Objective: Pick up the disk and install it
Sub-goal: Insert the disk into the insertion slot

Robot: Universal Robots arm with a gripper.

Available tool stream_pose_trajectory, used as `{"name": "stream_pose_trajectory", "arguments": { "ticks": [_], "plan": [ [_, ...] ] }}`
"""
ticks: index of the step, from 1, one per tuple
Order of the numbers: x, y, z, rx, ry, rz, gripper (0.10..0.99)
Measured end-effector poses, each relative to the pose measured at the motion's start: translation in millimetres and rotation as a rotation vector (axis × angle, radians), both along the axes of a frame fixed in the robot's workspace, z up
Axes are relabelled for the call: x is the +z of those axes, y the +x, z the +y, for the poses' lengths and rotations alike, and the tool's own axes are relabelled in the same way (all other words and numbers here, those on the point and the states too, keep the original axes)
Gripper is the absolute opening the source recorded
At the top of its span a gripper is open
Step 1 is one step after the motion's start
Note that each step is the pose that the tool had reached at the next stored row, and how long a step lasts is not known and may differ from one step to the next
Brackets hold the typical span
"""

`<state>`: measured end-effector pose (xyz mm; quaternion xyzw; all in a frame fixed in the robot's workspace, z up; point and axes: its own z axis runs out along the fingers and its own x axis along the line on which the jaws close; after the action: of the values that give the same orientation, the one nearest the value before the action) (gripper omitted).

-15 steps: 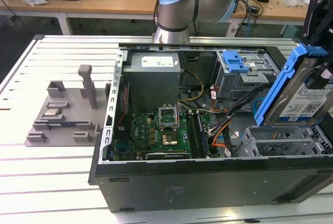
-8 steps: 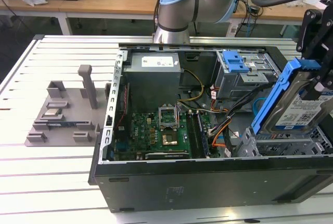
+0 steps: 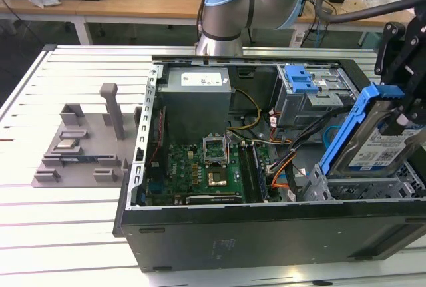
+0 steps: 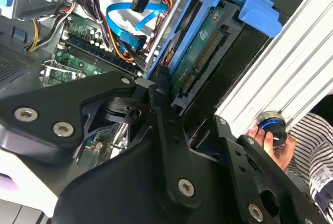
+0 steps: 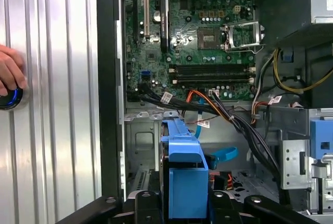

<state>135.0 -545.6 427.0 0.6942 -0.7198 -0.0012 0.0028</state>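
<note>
At the right of the exterior frame my gripper [image 3: 404, 115] had its jaws clamped on the disk [image 3: 374, 142], held tilted over the drive cage [image 3: 373, 187], where I judged its blue bracket could snag the orange cables [image 3: 287, 165].

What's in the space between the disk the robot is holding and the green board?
In the exterior view, loose orange, black and blue cables lie between the tilted disk and the green board.
</note>
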Motion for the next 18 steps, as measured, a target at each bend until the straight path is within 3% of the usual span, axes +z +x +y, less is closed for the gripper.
{"name": "stream_pose_trajectory", "arguments": {
  "ticks": [6, 18],
  "plan": [
    [-18.0, 0.0, 0.0, 0.0, 0.0, 0.0001, 0.365],
    [-44.5, 0.0, -0.1, 0.0, 0.0, 0.0001, 0.365]
  ]
}}
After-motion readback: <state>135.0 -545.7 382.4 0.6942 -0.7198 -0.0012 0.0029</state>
